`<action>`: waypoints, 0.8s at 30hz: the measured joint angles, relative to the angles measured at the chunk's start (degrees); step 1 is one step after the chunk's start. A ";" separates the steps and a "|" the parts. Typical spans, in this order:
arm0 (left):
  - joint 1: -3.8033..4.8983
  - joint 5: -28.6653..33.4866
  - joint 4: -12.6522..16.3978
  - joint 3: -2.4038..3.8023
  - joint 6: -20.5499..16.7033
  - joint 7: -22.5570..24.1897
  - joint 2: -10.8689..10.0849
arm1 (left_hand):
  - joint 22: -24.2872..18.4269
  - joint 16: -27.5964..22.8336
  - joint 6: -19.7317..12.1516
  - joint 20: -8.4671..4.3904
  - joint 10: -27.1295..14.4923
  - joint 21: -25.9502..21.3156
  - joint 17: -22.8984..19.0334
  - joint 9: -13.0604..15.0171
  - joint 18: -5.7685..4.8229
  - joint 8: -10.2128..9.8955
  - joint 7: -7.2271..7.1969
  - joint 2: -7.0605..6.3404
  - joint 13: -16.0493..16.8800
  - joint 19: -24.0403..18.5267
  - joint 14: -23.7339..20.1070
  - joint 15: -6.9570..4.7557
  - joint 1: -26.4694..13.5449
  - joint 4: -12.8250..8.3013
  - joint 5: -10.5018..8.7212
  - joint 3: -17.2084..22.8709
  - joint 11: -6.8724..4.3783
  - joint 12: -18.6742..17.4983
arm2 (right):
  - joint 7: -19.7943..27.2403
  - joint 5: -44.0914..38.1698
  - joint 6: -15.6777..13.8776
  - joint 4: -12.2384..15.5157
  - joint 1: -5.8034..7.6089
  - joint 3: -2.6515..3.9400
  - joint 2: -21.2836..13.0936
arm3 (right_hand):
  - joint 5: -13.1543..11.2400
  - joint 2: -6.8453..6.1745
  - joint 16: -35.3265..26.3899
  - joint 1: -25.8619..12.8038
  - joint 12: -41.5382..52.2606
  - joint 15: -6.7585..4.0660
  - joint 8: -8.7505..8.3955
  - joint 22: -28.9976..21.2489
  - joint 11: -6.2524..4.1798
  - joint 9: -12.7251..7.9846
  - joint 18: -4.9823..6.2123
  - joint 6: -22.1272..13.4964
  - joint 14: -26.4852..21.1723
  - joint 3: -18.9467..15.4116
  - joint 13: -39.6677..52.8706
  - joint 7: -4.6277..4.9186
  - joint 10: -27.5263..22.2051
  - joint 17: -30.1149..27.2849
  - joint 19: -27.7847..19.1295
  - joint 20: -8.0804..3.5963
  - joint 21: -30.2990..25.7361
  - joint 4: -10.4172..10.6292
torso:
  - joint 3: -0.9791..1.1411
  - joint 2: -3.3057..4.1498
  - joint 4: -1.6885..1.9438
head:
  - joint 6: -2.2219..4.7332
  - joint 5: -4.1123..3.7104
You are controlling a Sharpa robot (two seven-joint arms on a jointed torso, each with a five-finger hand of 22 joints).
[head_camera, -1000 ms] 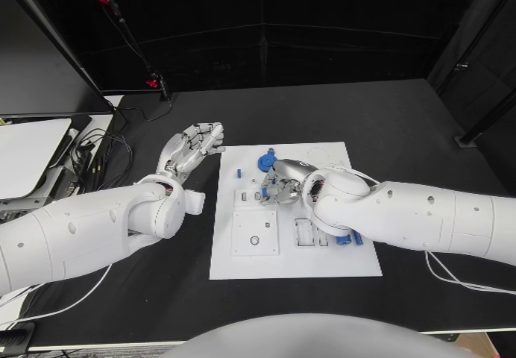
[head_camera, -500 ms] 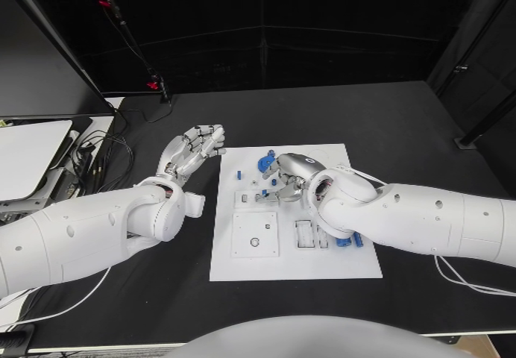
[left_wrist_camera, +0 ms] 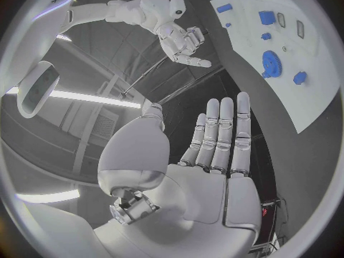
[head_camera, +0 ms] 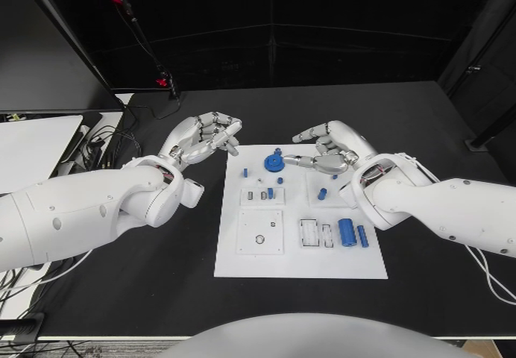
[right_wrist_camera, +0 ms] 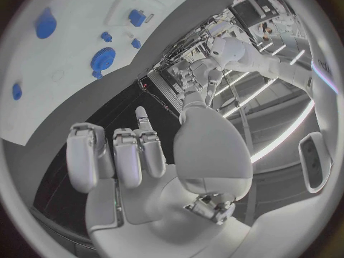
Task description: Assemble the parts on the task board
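The task board [head_camera: 282, 262] is a white rectangular plate lying flat in the middle of the black table [head_camera: 430, 119], its long axis running away from the robot toward the far edge. On its far end sits a blue gear [head_camera: 275, 160], lying flat with a small knob rising from its middle. Just nearer are a few small blue pegs [head_camera: 279, 180], and a short blue peg [head_camera: 321, 194] stands on the right half. Toward the near right, a blue cylinder [head_camera: 346, 232] lies on its side with its long axis running along the board's length, and a thinner blue pin [head_camera: 362, 236] lies just beside it, parallel. Two shallow slots [head_camera: 308, 233] lie to the left of the cylinder, and a square recessed panel [head_camera: 259, 231] lies on the near left.

The right hand [head_camera: 331, 148] hovers over the board's far right corner, close by the gear, its fingers curled inward but holding nothing; in the right wrist view the bent fingers [right_wrist_camera: 118, 157] have nothing between them. The left hand [head_camera: 204, 136] hangs over the table just off the board's far left corner, fingers loose and empty; the left wrist view shows its fingers [left_wrist_camera: 222, 135] straight and side by side.
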 measured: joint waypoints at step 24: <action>4.46 -27.07 -5.44 0.01 22.99 -35.60 8.65 | 44.41 28.32 10.36 -6.14 34.71 55.18 61.15 17.74 -9.42 11.13 -3.54 1.11 65.11 38.21 40.66 -5.82 2.41 -0.04 -7.16 1.01 -5.39 39.35 | 22.12 43.39 11.07 -0.72 0.33 -0.16 -5.62 | 0.24 6.97 0.00 1.20 0.00 1.98 1.33 -0.01 2.60 0.17 0.89 0.64 0.09 0.53 0.00 2.30 -0.10 0.00 -4.37 1.22 -6.19 -0.35 | -0.20 0.10 -0.10 | 0.16 -0.23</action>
